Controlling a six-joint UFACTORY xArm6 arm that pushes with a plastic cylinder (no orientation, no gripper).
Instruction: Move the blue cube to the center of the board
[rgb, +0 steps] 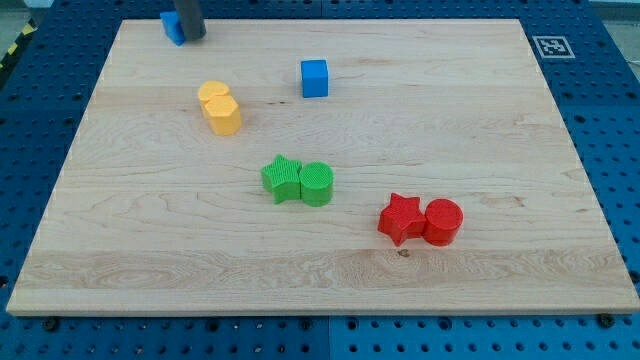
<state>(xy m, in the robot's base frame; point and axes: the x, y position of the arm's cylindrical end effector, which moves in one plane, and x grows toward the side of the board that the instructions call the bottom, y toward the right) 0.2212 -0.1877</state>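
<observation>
Sitting top left, my tip (192, 37) touches small blue block (172, 28); blue cube (314, 78) well apart.

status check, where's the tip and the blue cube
My tip at view's top left, beside a small blue block. Blue cube untouched, above centre. Green star and green cylinder occupy centre.

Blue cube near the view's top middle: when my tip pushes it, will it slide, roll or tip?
The blue cube sits flat on the smooth wooden board, so it should slide, not roll. It looks low and squat, so tipping seems unlikely. An off-centre push would probably turn it. My tip is far off, beside another blue block.
</observation>
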